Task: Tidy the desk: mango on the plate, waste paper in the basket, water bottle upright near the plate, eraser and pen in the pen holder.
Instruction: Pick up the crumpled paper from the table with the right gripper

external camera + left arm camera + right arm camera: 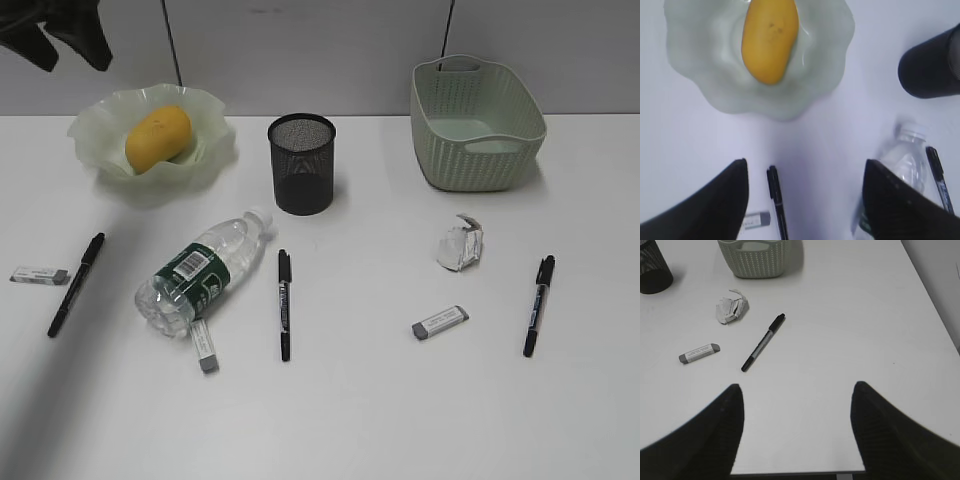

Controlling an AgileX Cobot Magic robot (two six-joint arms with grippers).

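Lay toppled on the white desk [400, 420]: clear plastic water bottle with green label [200, 275], long axis slanting, white cap toward the black mesh pen holder [302, 163], base nearer the front edge, touching a grey eraser [204, 343]. Sat just right of the left gripper [805, 200], jaws spread wide, grasping nothing, above a black pen [776, 200]. Judged the closer arm. Hung far off, right gripper [797, 435], likewise released. Rested already in the ruffled pale green plate [100, 135]: yellow mango [157, 138].

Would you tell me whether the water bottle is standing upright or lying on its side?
On its side. The water bottle lies flat on the desk, its white cap pointing toward the pen holder, one end of an eraser against its base.
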